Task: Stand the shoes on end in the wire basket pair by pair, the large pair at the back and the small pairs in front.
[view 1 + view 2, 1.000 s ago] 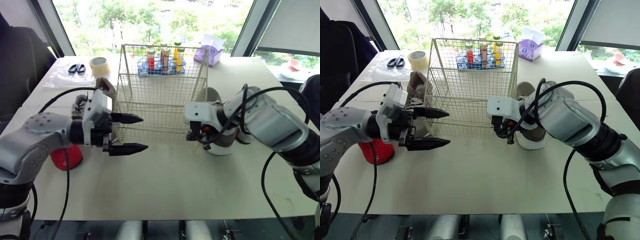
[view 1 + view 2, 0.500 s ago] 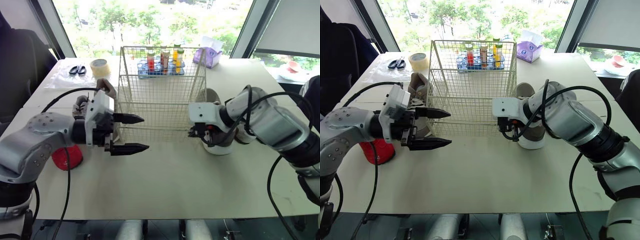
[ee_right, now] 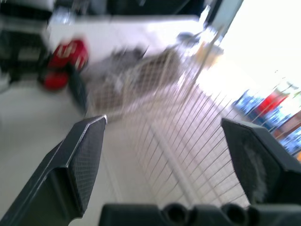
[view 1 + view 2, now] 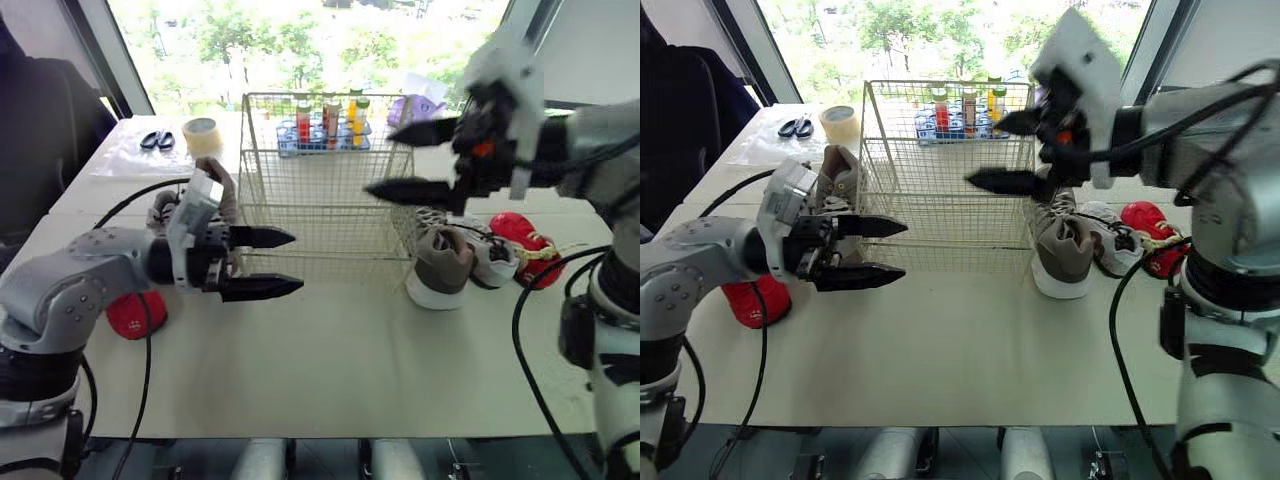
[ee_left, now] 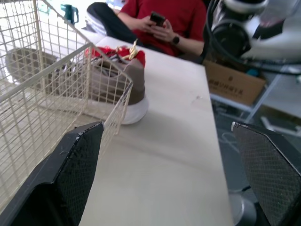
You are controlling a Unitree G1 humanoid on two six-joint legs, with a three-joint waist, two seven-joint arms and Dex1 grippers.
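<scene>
L gripper (image 4: 297,262) wide open, empty, at front-left corner of basket (image 4: 325,205), fingers pointing along its front wall; R gripper (image 4: 379,160) also wide open, empty, up in air by basket's right rim. Shoes on table (image 4: 330,370), outside basket: taupe shoe (image 4: 440,262) just right of it; grey shoe (image 4: 1108,238) & red shoe (image 4: 527,238) next to that; 2nd taupe shoe (image 4: 840,172) by left wall; 2nd red shoe (image 4: 135,312) under L arm.

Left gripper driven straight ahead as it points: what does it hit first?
Probably the brown shoe beyond the wire basket's front corner, though it might graze the basket first.
</scene>
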